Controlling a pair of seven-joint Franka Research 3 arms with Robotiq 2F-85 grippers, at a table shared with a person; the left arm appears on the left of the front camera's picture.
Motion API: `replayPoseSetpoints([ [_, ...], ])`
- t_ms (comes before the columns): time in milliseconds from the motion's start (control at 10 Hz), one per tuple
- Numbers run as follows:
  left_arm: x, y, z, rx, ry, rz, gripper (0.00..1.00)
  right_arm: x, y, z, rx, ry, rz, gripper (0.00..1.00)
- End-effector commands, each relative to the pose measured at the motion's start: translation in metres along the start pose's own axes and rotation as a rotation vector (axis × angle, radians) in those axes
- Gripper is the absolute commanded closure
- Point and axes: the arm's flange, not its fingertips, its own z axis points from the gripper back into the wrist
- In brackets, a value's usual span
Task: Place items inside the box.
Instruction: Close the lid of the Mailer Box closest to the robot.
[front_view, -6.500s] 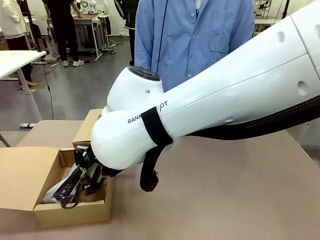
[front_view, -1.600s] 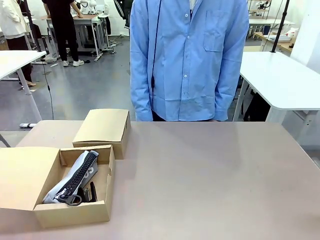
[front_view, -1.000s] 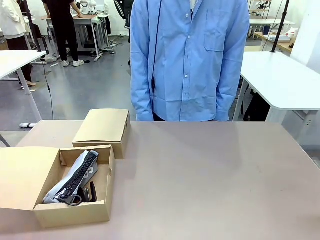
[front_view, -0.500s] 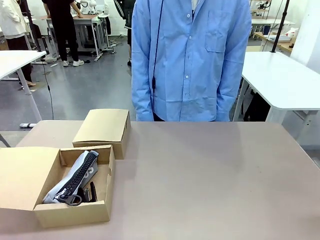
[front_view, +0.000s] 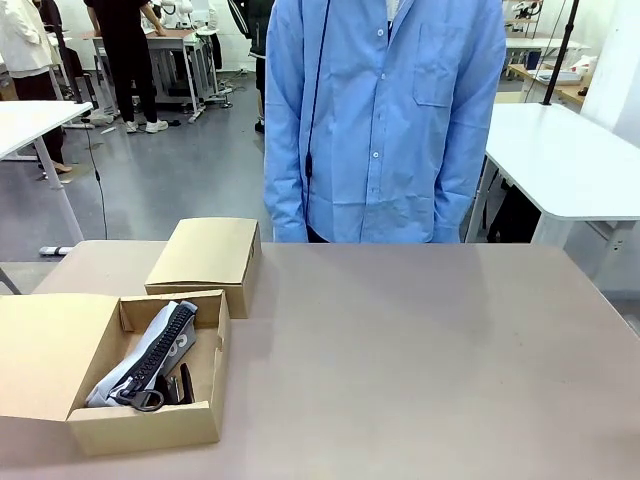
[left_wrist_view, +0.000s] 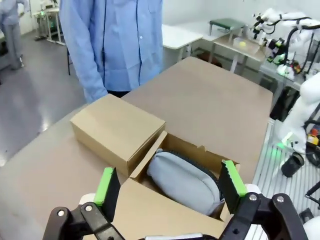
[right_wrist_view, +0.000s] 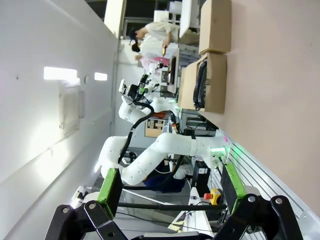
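Note:
The open cardboard box (front_view: 145, 428) stands at the table's near left corner. A grey zip pouch (front_view: 150, 350) with a black zipper lies slanted inside it, and a slim black item (front_view: 186, 383), too small to name, lies beside the pouch. The navy pouch, the yellow knife and the other items are hidden or out of view. In the left wrist view my left gripper (left_wrist_view: 169, 182) hangs open off to the side of the box (left_wrist_view: 200, 150) and the grey pouch (left_wrist_view: 182, 181). My right gripper (right_wrist_view: 170, 185) is open and holds nothing, far from the box (right_wrist_view: 214, 85).
A closed cardboard box (front_view: 205, 255) sits just behind the open one, whose lid flap (front_view: 45, 350) lies open to the left. A person in a blue shirt (front_view: 385, 120) stands at the far edge. The table (front_view: 420, 360) stretches bare to the right.
The right arm, which reached down into the open box 6.5 s ago, has left the front view. In the last second only the person has shifted slightly.

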Motion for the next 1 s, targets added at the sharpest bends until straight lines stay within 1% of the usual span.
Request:
replayPoseSetpoints([
  [0, -0.002, 0.031, -0.009, -0.094, 0.089, -0.338, 0.0, -0.002, 0.002, 0.002, 0.012, 0.002, 0.013, 0.0],
  [100, -0.011, 0.048, 0.0, -0.117, 0.167, -0.392, 0.0, -0.002, 0.002, 0.002, 0.012, 0.002, 0.013, 0.0],
  [200, -0.015, 0.062, 0.015, -0.119, 0.188, -0.408, 0.0, -0.002, 0.002, 0.002, 0.012, 0.002, 0.013, 0.0],
  [300, -0.015, 0.074, 0.031, -0.125, 0.205, -0.388, 0.0, -0.002, 0.002, 0.002, 0.012, 0.002, 0.013, 0.0],
  [400, -0.012, 0.093, 0.04, -0.067, 0.126, -0.339, 0.0, -0.002, 0.002, 0.002, 0.012, 0.002, 0.013, 0.0],
  [500, -0.013, 0.055, 0.006, -0.132, 0.217, -0.376, 0.0, -0.002, 0.002, 0.002, 0.012, 0.002, 0.013, 0.0],
  [700, -0.013, 0.055, 0.006, -0.132, 0.217, -0.376, 0.0, -0.002, 0.002, 0.002, 0.012, 0.002, 0.013, 0.0],
  [800, -0.017, 0.075, 0.021, -0.114, 0.215, -0.369, 0.0, -0.002, 0.002, 0.002, 0.012, 0.002, 0.013, 0.0],
  [900, -0.028, 0.106, 0.023, -0.101, 0.281, -0.324, 0.0, -0.002, 0.002, 0.002, 0.012, 0.002, 0.013, 0.0],
])
